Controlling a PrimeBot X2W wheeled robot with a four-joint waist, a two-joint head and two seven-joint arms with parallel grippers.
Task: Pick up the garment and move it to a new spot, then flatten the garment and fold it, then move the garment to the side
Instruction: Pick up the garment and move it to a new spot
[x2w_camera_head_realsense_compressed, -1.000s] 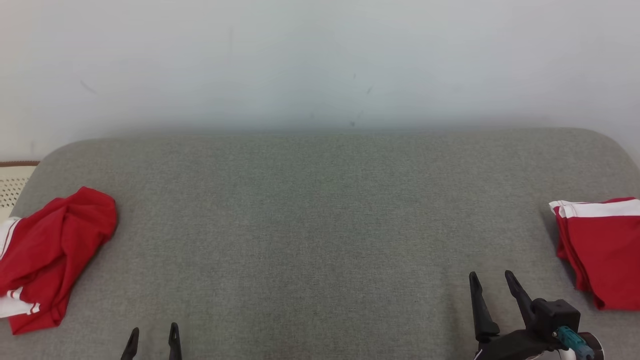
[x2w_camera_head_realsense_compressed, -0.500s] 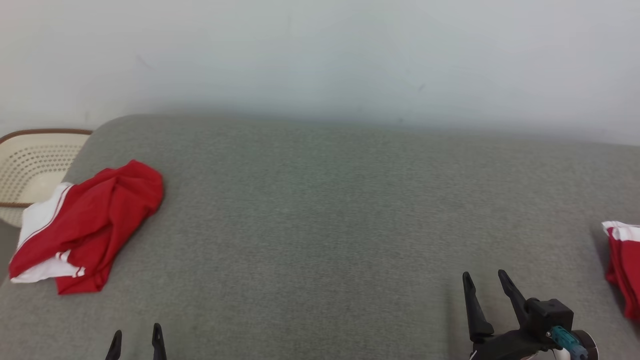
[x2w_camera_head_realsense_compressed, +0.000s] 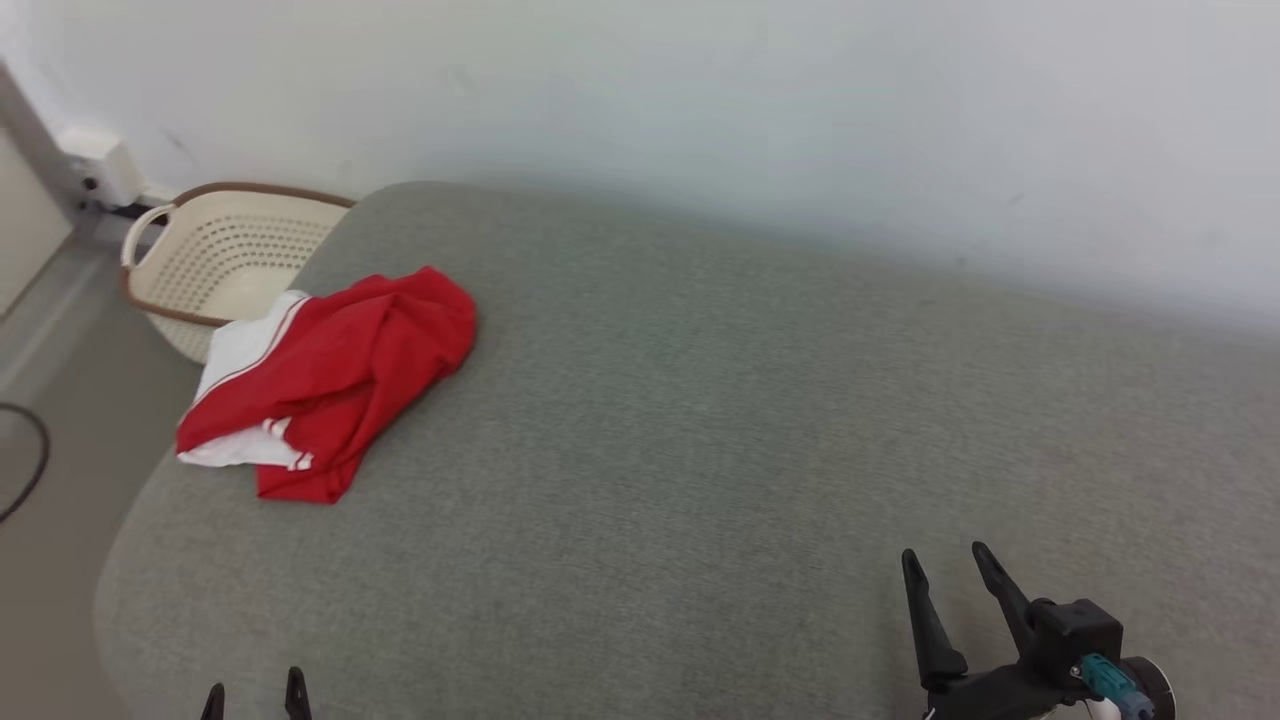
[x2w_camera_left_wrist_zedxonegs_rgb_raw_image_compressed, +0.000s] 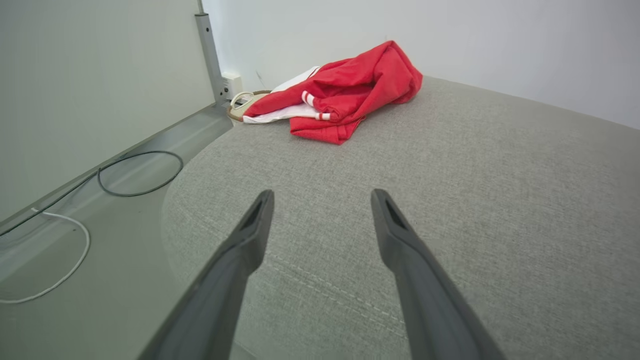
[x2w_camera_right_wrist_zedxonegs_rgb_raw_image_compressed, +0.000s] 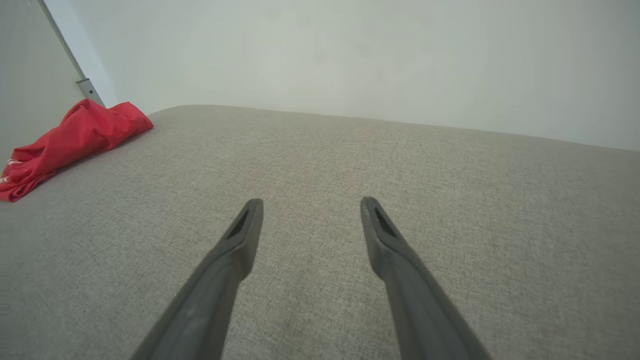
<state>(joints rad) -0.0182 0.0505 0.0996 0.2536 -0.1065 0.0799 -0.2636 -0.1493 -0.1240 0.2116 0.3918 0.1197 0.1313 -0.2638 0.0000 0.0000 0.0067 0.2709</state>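
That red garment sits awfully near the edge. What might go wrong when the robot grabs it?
1. The red garment lies at the left edge of the cushion, next to the basket; a nudge might push it off.
2. It is bunched, so the open jaws may pinch several layers, making flattening harder.

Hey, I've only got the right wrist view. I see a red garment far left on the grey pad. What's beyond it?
Observer: A cream basket, off the pad's edge, right beside the garment.
Operator: Is the garment all red?
Observer: No, a white panel lies on its basket side.
Operator: And my other arm?
Observer: The left gripper is over the pad's near corner, jaws open and empty, well short of the garment.
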